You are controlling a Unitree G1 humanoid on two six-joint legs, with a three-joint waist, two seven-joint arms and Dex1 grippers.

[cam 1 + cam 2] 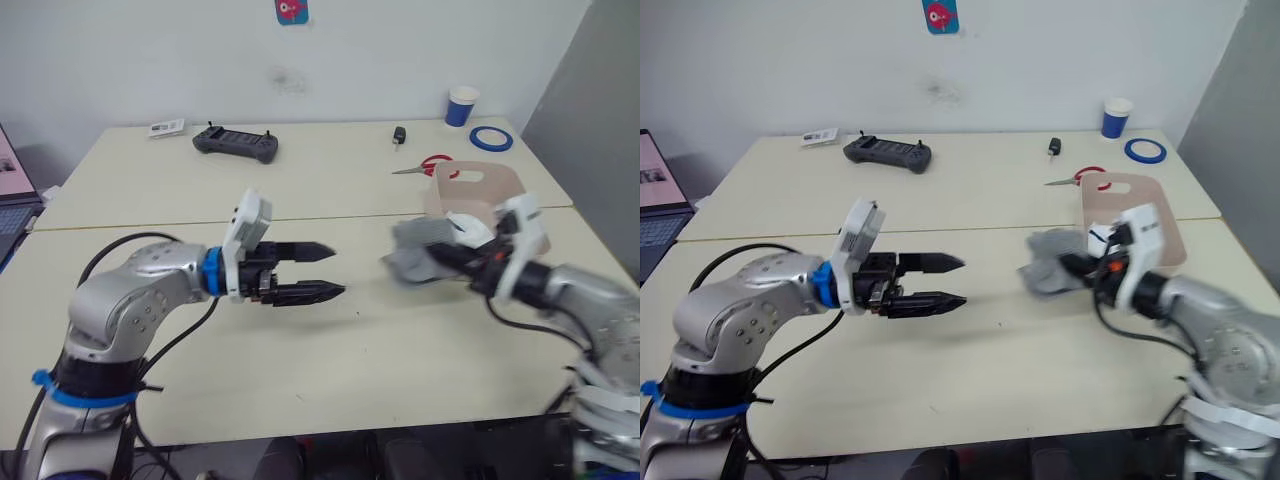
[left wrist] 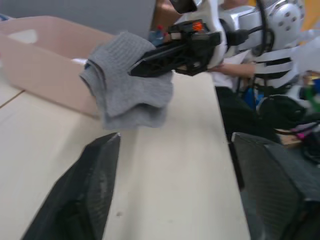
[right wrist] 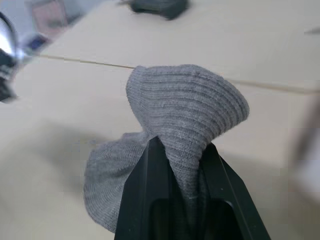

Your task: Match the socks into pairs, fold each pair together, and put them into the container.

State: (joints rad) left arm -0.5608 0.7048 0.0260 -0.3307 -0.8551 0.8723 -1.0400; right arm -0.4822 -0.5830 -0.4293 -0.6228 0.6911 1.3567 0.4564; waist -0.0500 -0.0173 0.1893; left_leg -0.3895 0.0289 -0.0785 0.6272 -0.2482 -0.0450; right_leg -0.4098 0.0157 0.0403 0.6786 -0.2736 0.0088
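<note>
The wide cream-coloured table (image 1: 330,360) carries the whole scene, and the pale pinkish-beige rectangular plastic tub (image 1: 470,185) standing on it serves as the landmark for everything else. Just in front of the tub, on its near side, the right tool (image 1: 1072,262) is clenched on a bunched bundle of plain grey ribbed socks (image 1: 1052,262), held off the table surface; the right wrist view shows the knit fabric pinched between the two black fingers (image 3: 145,190) and billowing out above them. Well away from the tub, toward the robot's left, the left tool (image 1: 325,272) hovers above the table with its two fingers spread apart and nothing between them, pointing toward the bundle. Something white lies inside the tub, too small to identify. Beyond the tub, at the far edge of the table, sit a dark grey handheld controller (image 1: 236,145), a blue-and-white paper cup (image 1: 462,105), a blue tape ring (image 1: 491,138) and red-handled scissors (image 1: 428,166). The step in hand looks like carrying the folded grey pair to the tub; the next move calls for lifting the bundle over the tub's near wall and letting go only once it is above the opening, so it doesn't catch on the rim.
</note>
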